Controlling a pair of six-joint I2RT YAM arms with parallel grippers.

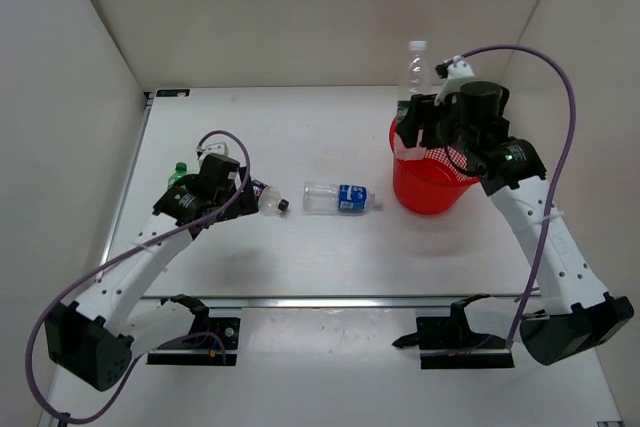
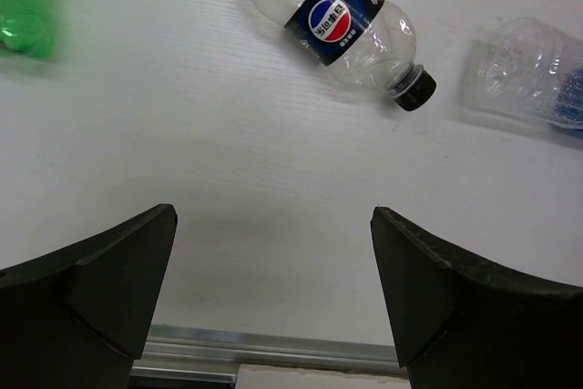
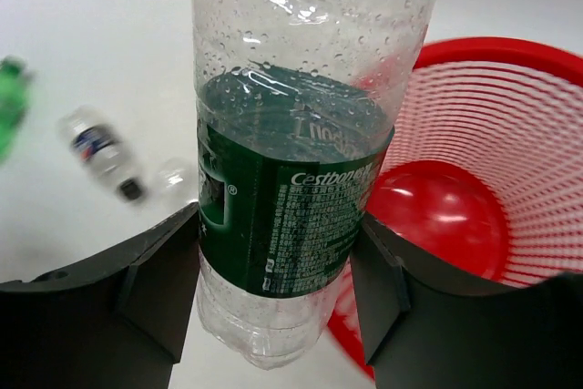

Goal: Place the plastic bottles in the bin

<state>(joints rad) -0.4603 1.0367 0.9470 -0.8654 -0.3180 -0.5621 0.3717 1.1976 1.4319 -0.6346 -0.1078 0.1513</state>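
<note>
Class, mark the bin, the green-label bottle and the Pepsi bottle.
bin (image 1: 428,195): top external view, outer wall.
green-label bottle (image 3: 282,216): right wrist view, its label.
Pepsi bottle (image 2: 332,20): left wrist view, its label.

— What colour is the bin (image 3: 537,88)?
— Red all over, with finely ribbed mesh walls and a plain floor.
— And the bottles?
— The green-label bottle (image 3: 282,216) is clear, with white print on a dark green band. The roundel bottle (image 2: 342,20) is clear, with a navy label, a red-white-blue disc and a black cap. The blue-label bottle (image 1: 340,198) is clear. The green bottle (image 1: 178,173) is green throughout.
— The table (image 1: 300,267)?
— White.
</note>
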